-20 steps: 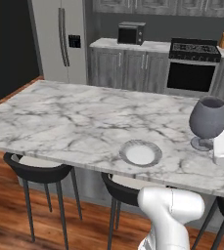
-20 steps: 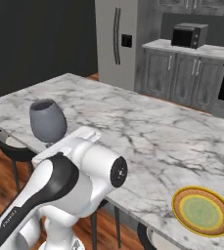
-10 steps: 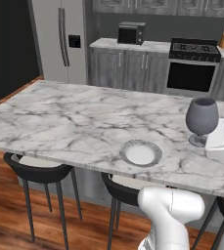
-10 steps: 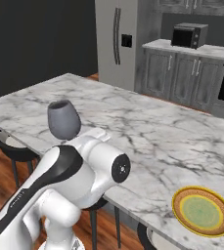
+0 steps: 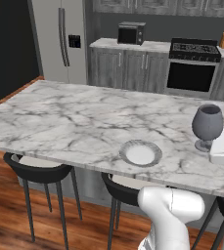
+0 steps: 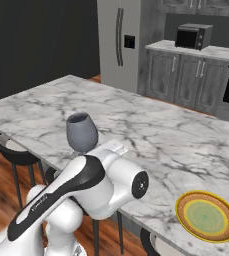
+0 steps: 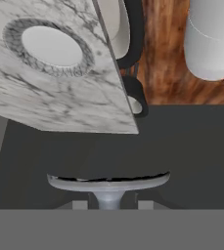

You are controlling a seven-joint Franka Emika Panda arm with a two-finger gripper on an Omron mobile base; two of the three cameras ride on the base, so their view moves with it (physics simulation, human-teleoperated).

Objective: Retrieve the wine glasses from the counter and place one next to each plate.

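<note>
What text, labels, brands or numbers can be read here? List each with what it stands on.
None can be read.
Fridge: dark dispenser panel on its door, no legible text.
Microwave: no legible marking.
Stove: controls too small to read.
White plate, yellow plate, wine glass: pattern or plain, no words.

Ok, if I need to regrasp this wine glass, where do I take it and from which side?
Take the wine glass by its short stem, coming in level from the side. It is upright, the rounded bowl is wide and likely to slip, and the foot is flat. The gripper is shut on the stem this way now.
</note>
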